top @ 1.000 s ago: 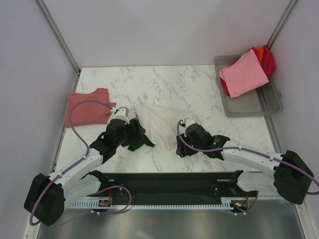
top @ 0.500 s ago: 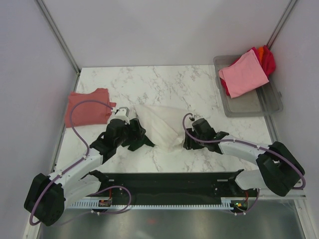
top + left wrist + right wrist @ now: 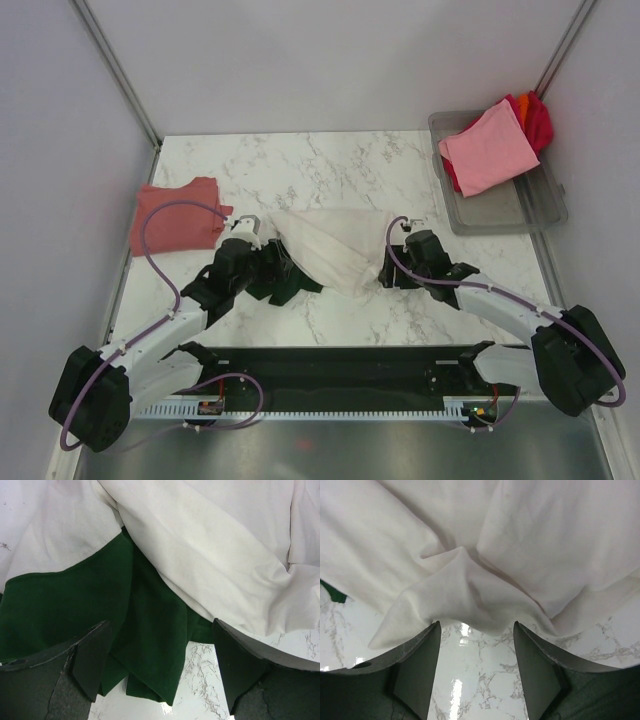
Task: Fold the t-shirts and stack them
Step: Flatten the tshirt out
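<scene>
Near edge, right arm: right gripper (image 3: 476, 625) sits low over the marble table (image 3: 330, 165). Its jaws stand well apart with only bare stone between them, so it grips nothing. The crumpled hem of the cream t-shirt (image 3: 485, 545) lies just beyond the fingertips, straight ahead.

Near edge, left arm: left gripper (image 3: 162, 624) is spread wide, nothing pinched. The dark green t-shirt (image 3: 65, 595) lies flat under and between the fingers, with a pointed fold running toward the wrist. Can't tell from here whether the pads rest on the cloth or hang just above it.

Mid-table: the cream shirt is unfolded and bunched into a rough wedge. Its long axis runs left to right between the two grippers. Its left part overlaps the green shirt and hides most of it.

Key relation: the cream shirt's right end lies directly in front of the right fingers, so that arm looks nearer for a pinch there. The left fingers face green first, with the cream edge further ahead. Probably a short reach forward for either arm. Risk on the left: catching both layers at once.

Left, further back: the brick-red t-shirt (image 3: 175, 218) lies folded, well apart from the pile.

Far right: grey tray (image 3: 500, 215) holds a pink garment (image 3: 488, 148) over red and orange cloth.
</scene>
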Controlling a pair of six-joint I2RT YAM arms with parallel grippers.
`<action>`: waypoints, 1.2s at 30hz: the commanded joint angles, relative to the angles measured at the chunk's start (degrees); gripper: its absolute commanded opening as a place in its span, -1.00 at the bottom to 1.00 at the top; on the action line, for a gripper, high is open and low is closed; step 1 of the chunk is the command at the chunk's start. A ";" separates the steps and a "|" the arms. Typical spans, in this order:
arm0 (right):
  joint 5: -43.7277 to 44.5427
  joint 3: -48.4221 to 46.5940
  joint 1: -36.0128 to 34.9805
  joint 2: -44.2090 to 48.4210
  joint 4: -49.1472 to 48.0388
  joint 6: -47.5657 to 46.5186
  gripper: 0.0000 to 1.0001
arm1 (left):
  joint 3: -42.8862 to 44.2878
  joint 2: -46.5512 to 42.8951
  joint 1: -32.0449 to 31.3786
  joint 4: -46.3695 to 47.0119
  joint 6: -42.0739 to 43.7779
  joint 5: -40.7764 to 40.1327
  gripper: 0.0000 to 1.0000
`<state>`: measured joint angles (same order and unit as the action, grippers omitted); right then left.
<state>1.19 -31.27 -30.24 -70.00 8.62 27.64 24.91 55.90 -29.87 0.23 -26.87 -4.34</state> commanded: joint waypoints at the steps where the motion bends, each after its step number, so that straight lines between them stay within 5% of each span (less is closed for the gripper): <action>1: -5.93 1.03 0.09 3.63 -0.27 -0.05 0.35 | 2.08 0.35 -0.02 2.32 2.00 0.30 0.78; 15: -11.47 1.03 -0.52 3.47 -0.53 3.12 -0.02 | 2.08 0.26 -0.02 2.23 2.18 0.30 0.77; 36: -4.18 -6.70 -5.35 -12.88 -2.99 0.57 0.07 | 2.08 0.26 -0.02 2.14 2.44 0.03 0.77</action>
<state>-5.74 -35.57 -34.57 -80.88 7.18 29.28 24.91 55.96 -29.87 0.23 -26.85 -4.32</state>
